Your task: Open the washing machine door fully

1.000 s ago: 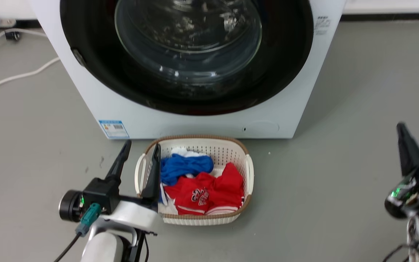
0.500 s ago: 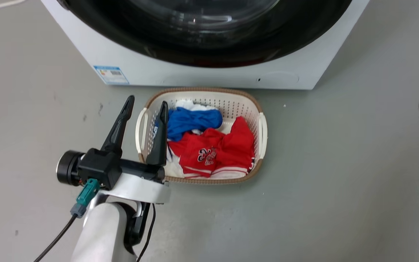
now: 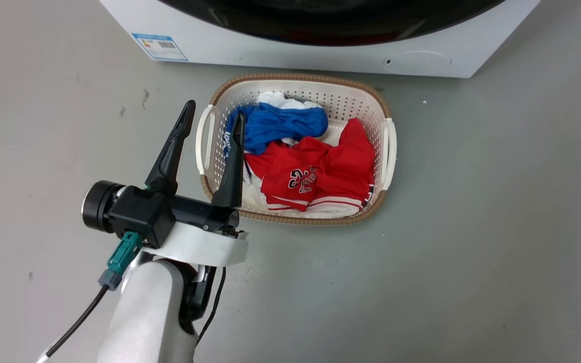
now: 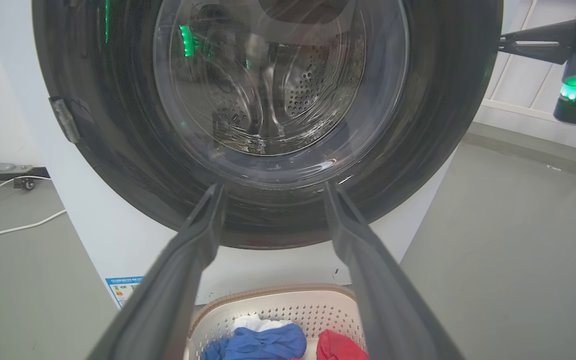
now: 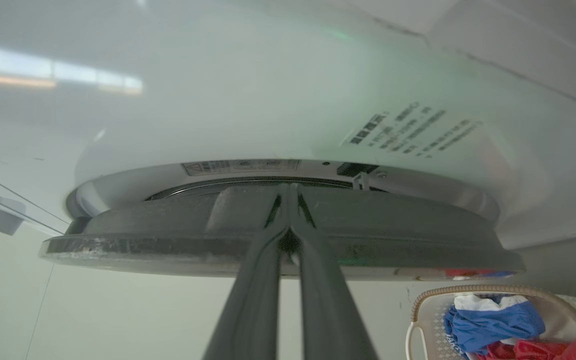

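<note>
The left arm's pale forearm rises from the bottom of the head view, and its left pincer [image 3: 214, 113] points up that view with the two long dark fingers well apart, holding nothing; one finger lies over the grey floor [image 3: 472, 227], the other over the left rim of a cream perforated plastic basket [image 3: 387, 146] with a brown woven edge, which holds blue and red garments. In the left wrist view those spread fingers frame the lower rim of the washing machine door [image 4: 278, 100], a large round glossy black disc with a clear bulging glass window, set in the front of the white washing machine [image 4: 118, 250] just behind the basket. The right pincer [image 5: 288, 189] reaches level to the door's right edge, its fingers pressed together, tips lying across the dark rim. Seen edge-on there, the door stands slightly proud of the white front, a silver-grey ring showing behind it.
</note>
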`<state>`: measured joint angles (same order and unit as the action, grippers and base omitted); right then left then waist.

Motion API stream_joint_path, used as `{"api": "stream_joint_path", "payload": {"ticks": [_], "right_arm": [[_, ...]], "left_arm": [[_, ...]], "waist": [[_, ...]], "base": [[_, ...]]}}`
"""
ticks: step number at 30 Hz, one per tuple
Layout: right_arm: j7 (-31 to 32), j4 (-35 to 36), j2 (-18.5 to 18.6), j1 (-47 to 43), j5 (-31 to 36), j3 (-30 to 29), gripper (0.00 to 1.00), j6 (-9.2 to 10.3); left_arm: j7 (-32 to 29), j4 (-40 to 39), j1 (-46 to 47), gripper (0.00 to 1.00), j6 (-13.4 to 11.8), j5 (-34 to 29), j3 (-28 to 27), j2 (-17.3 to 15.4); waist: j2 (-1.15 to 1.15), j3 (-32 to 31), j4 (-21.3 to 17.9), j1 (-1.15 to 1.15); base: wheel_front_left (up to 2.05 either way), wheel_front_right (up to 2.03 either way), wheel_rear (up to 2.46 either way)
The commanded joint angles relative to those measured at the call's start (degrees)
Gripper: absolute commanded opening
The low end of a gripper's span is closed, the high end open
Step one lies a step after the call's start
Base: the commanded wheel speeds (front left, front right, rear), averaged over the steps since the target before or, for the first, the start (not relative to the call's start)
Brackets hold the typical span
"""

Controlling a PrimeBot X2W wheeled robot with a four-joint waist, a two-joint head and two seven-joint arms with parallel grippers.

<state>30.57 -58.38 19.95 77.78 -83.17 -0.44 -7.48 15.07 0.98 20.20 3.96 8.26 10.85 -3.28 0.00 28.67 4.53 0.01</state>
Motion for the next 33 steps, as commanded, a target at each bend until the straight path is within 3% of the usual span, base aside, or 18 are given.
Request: {"api": "stream_joint_path", "payload": {"ticks": [1,13,15,25,33], "right_arm": [[-0.11,-0.78,-0.37,1.52,0.73,0.47,0.00,-0.02],[2.67,-4.78,-1.26,7.85,3.42,2.25,0.00,-0.03],[5.56,-4.50,-1.57,7.47,3.35,2.68,0.00,-0.03],[13.45,-2.25,-2.04,1.61,3.78,4.30,0.00,-0.08],[20.94,4.96,-2.74,-8.92,1.33,3.77,0.00,-0.08]], "left_arm": [[0.15,-0.19,0.93,1.00,-0.06,-0.02,0.12,0.06],[0.15,-0.34,2.36,1.00,-0.21,-0.20,0.68,0.26],[0.15,-0.20,2.57,1.00,-0.29,-0.20,0.77,0.30],[0.15,1.52,1.12,1.00,-0.12,0.21,0.85,0.37],[0.15,3.36,-2.20,1.00,-0.09,0.82,0.68,0.38]], "waist": [[0.00,0.81,0.23,-0.01],[0.00,3.50,0.77,-0.01],[0.00,3.50,0.67,-0.01],[0.00,0.06,-0.26,-0.01],[0.00,-6.07,-0.69,-0.01]], "base": [[0.00,0.00,0.00],[0.00,0.00,0.00],[0.00,0.00,0.00],[0.00,0.00,0.00],[0.00,0.00,0.00]]}}
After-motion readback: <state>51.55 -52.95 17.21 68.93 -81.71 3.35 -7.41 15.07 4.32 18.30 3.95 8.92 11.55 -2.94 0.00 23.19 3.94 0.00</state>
